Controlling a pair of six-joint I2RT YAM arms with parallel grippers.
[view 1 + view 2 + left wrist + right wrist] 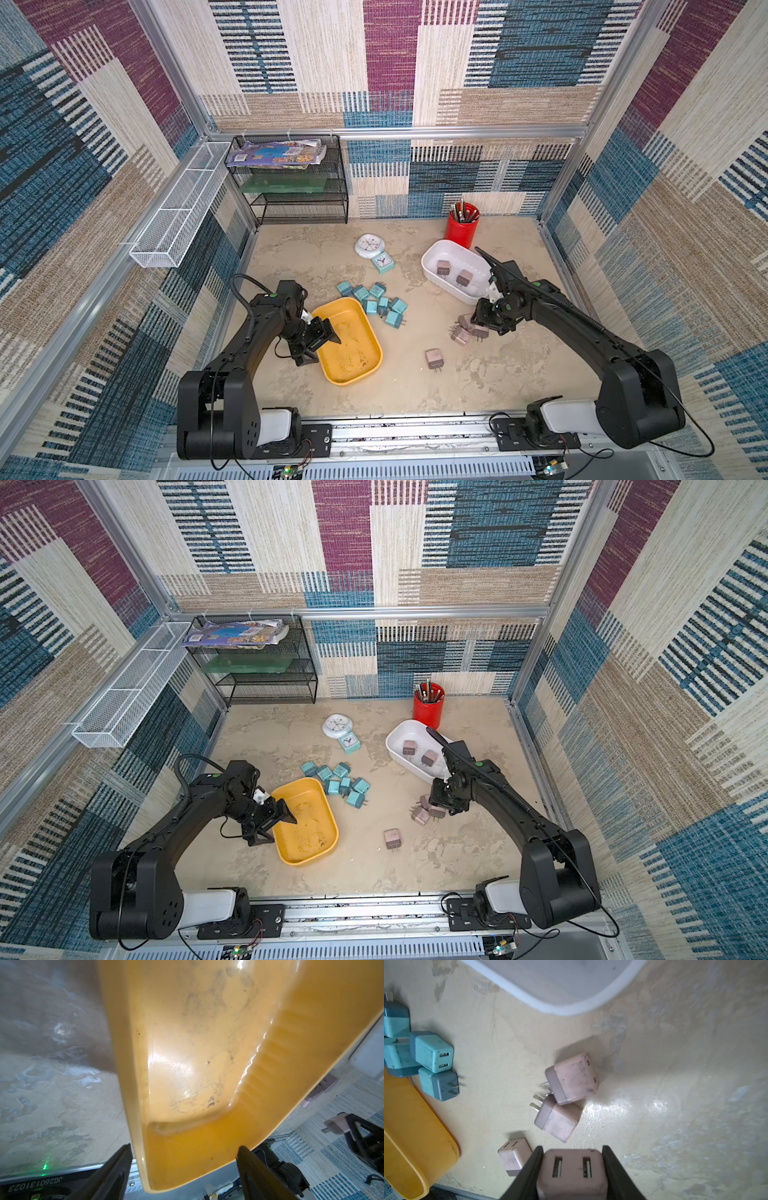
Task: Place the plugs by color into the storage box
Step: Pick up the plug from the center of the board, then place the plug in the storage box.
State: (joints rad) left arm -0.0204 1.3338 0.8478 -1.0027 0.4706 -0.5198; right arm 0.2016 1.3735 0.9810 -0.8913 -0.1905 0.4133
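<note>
Right gripper [572,1148] pinching mauve-brown cube-shaped plastic plug [572,1174], toward right edge of bench [415,386]; left gripper [184,1148] spread, straddling rim of yellow plastic tub [207,1043], front-left.

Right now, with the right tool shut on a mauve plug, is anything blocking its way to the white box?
Partly. In the right wrist view, two loose mauve plugs lie on the table between the held plug and the white box rim; a lifted carry should pass over them.

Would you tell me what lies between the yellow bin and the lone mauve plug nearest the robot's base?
Nothing; both top views show bare table between the yellow bin and the lone mauve plug.
</note>
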